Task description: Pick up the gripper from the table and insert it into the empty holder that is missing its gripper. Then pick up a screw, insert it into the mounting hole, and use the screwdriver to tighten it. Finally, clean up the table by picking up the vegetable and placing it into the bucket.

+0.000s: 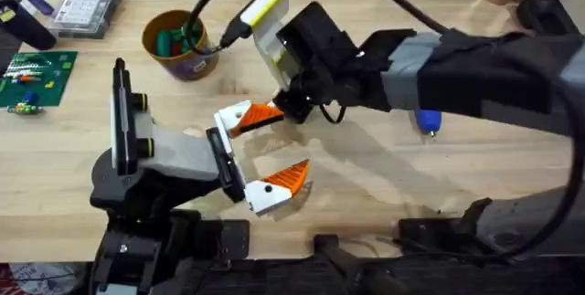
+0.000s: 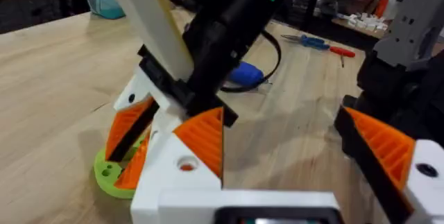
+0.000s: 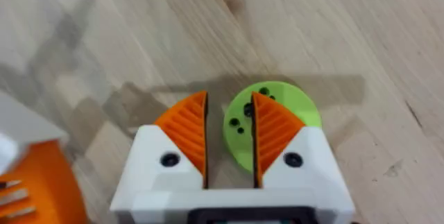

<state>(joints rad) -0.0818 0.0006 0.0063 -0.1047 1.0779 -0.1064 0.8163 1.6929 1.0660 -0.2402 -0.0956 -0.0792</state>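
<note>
Right hand (image 3: 229,137) poised directly above green disc (image 3: 272,116) on worktop (image 3: 347,30), fingers narrowly parted, gripping nothing. Left hand (image 1: 265,153) wide open, empty, just beside. Screwdriver (image 1: 428,121) beyond right hand, nearer that arm. Bucket (image 1: 183,44) farther off.

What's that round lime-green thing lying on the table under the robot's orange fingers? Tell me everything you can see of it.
The green disc is a flat, round, lime-green piece that looks like plastic, with several small dark holes in its top face. It lies flat on the wooden table. The right gripper hangs directly over it, its orange ribbed fingers a narrow gap apart and hiding part of the disc. From the left wrist view the disc sits at the foot of those fingers; whether they touch it is unclear.
</note>
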